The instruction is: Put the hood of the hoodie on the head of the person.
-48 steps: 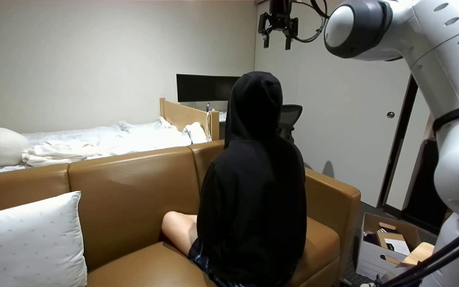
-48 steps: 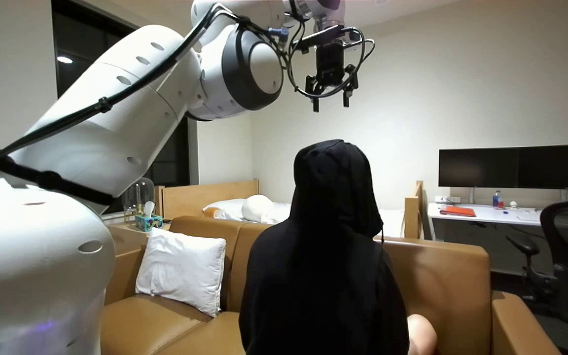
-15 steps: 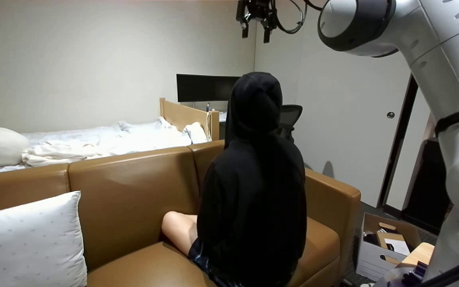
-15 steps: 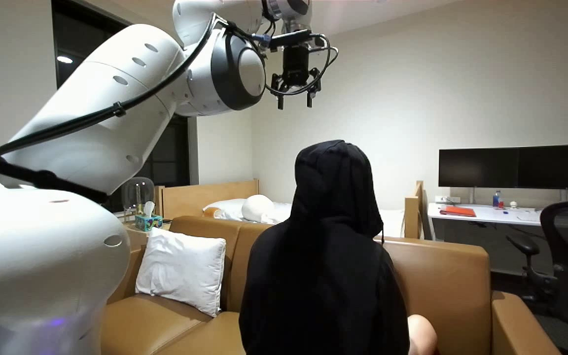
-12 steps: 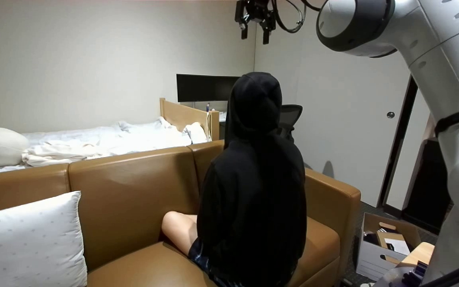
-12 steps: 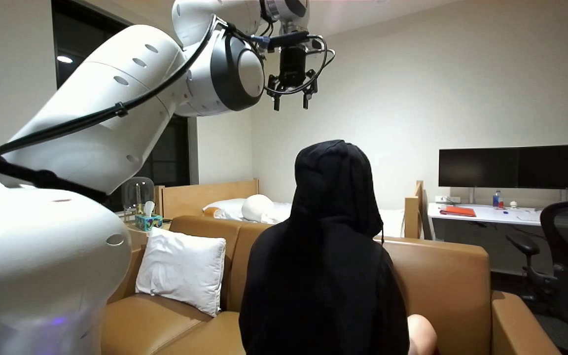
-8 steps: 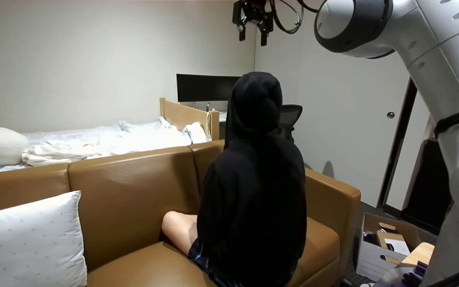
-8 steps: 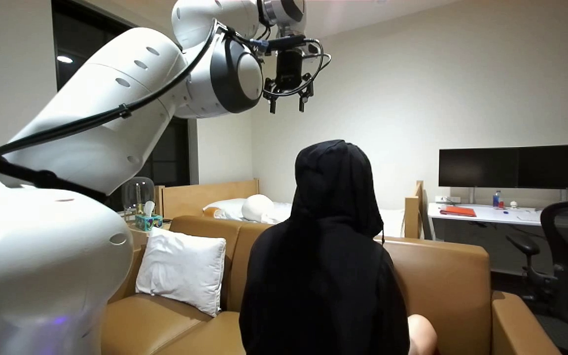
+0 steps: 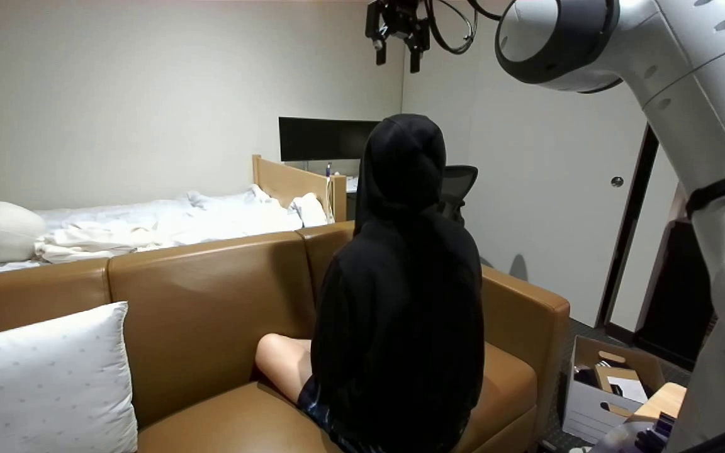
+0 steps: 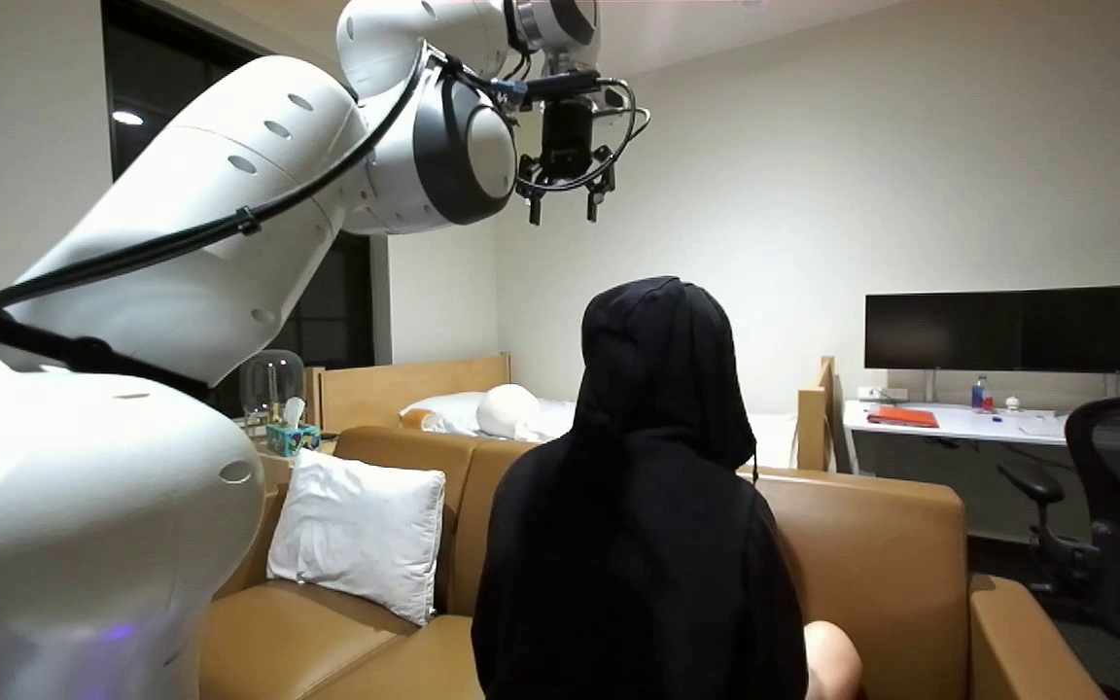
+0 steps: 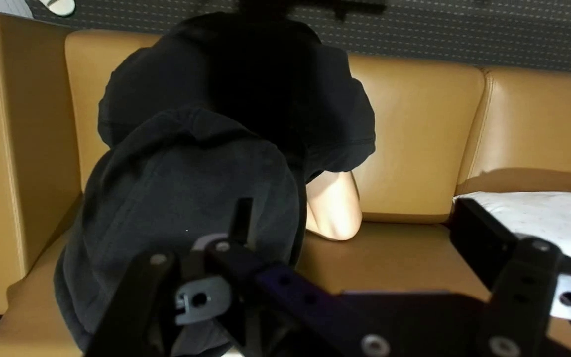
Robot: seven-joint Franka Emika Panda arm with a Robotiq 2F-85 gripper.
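— Hood (image 10: 657,365): on the head?
— Looks so. Covers crown and back in both exterior views, with only black cloth showing; hides the head from these angles. Face side, impossible to tell.
— And the gripper (image 9: 398,65), why up there?
— Holds nothing; spread wide, bare air between the fingertips (image 9: 415,61). Probably hangs high for want of anything left to pull, and to spare the person (image 10: 643,574) a knock.
— Room to move?
— Plenty sideways, judging by the bare wall (image 10: 871,175) behind. Leaves a visible gap above the hood; touches no cloth. Less freedom downward: rounded crown, soft rim, dangling drawstring (image 10: 755,467) to snag. Near the hoodie (image 9: 397,333), sofa arm (image 9: 529,289) on one side; on the other, white cushion (image 10: 356,535), well apart.
— Next?
— Perhaps lift away and leave well alone.
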